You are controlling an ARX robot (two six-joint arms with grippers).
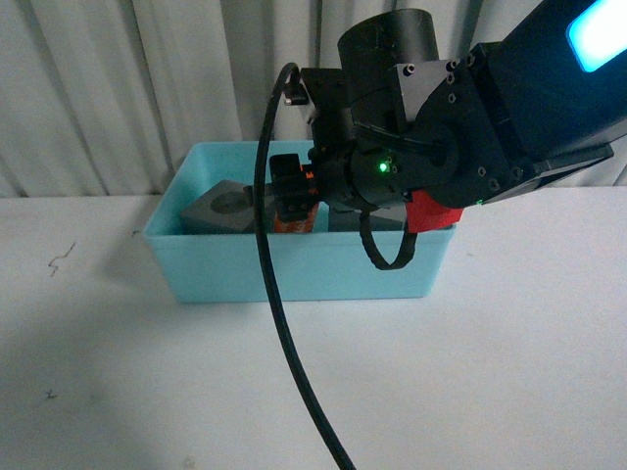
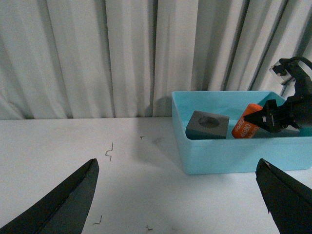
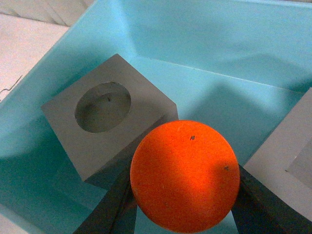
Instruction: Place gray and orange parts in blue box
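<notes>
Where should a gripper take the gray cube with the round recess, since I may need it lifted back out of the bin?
From above, on two opposite flat sides of the round-recess cube. It sits recess-up inside the blue box, whose walls block any sideways approach.

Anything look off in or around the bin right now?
Nothing stands out. The gray cube with the round recess sits in the blue box, slightly tilted against its wall. The right gripper holds the orange cylinder over the box. A second gray cube lies beside it.
</notes>
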